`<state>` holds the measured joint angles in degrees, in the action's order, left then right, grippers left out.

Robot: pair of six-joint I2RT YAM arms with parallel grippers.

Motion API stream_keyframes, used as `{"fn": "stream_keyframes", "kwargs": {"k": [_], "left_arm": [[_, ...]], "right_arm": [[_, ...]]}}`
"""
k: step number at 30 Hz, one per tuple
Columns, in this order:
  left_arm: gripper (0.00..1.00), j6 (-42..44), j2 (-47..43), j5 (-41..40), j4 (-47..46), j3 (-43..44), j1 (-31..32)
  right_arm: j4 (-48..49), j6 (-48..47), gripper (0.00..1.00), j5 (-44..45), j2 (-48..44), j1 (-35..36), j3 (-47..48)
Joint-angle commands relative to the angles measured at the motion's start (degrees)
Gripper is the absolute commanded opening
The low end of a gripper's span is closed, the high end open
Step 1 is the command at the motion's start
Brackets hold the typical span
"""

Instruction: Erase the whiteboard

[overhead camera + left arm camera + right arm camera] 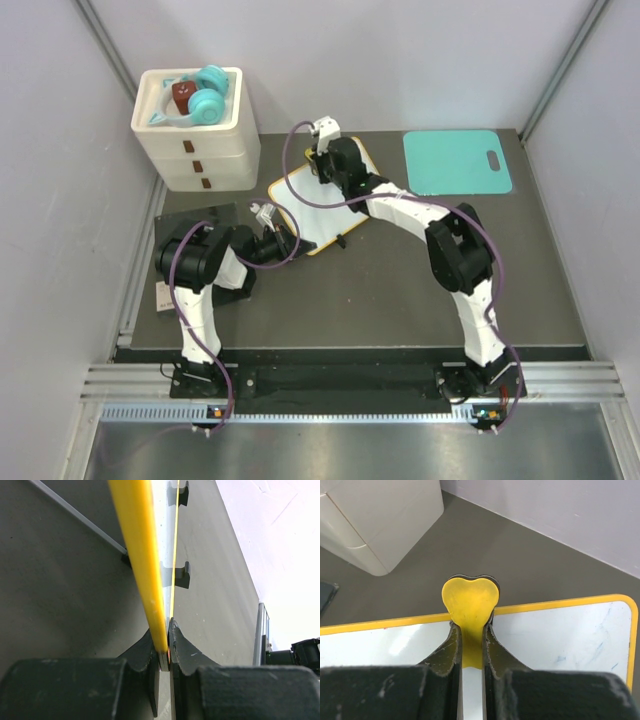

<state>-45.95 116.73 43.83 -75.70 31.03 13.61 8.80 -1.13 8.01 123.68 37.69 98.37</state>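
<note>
The whiteboard [303, 205], white with a thin orange-yellow frame, lies slanted on the grey table left of centre. My left gripper [273, 228] is shut on its near left edge; in the left wrist view the frame [137, 540] runs edge-on between the closed fingers of the gripper [167, 630]. My right gripper [325, 152] is at the board's far edge, shut on a yellow heart-shaped eraser [470, 600]. In the right wrist view the gripper [471, 630] holds the eraser over the frame, and the board [560, 635] shows only faint blue smudges [600, 647].
A white drawer unit [195, 140] with teal items on top stands at the back left and also shows in the right wrist view [380, 520]. A teal mat [457, 162] lies at the back right. A black pad [190, 218] lies under the left arm.
</note>
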Motion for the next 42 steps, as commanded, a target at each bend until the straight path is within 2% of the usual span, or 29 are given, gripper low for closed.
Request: {"fn": "stream_keyframes", "kwargs": {"k": [1,3,10,14,20,23,29,35,42], "left_arm": [[0.00,5.00,-1.24,1.96,-4.02,0.00,0.90],[0.00,5.00,-1.33,1.96,-4.10,0.00,0.90],[0.00,5.08,-1.33,1.87,-4.10,0.00,0.90],[0.00,5.09,-1.24,1.96,-4.10,0.09,0.90],[0.00,5.00,-1.24,1.96,-4.10,0.00,0.90],[0.00,5.00,-1.33,1.96,-4.19,0.00,0.90],[0.00,5.08,-1.50,1.69,-4.19,-0.26,0.90],[0.00,5.00,-1.59,1.78,-4.19,-0.26,0.90],[0.00,5.09,-1.50,1.78,-4.02,-0.18,0.90]], "right_arm": [[-8.62,5.59,0.00,1.30,4.02,-4.89,-0.82],[-13.89,8.67,0.00,-0.45,4.64,-7.27,1.11],[-16.70,9.39,0.00,6.05,2.27,-11.67,-0.98],[-15.39,9.12,0.00,1.41,0.34,-12.03,-3.70],[-13.28,8.95,0.00,-4.93,-2.47,-7.82,-7.75],[-13.98,8.42,0.00,-5.54,-2.65,-3.60,-7.49],[-15.82,8.51,0.00,-7.05,0.15,-1.22,-3.89],[-21.18,8.24,0.00,-2.13,4.11,-4.55,3.05],[-23.03,6.93,0.00,-1.51,4.47,-11.76,7.10]]}}
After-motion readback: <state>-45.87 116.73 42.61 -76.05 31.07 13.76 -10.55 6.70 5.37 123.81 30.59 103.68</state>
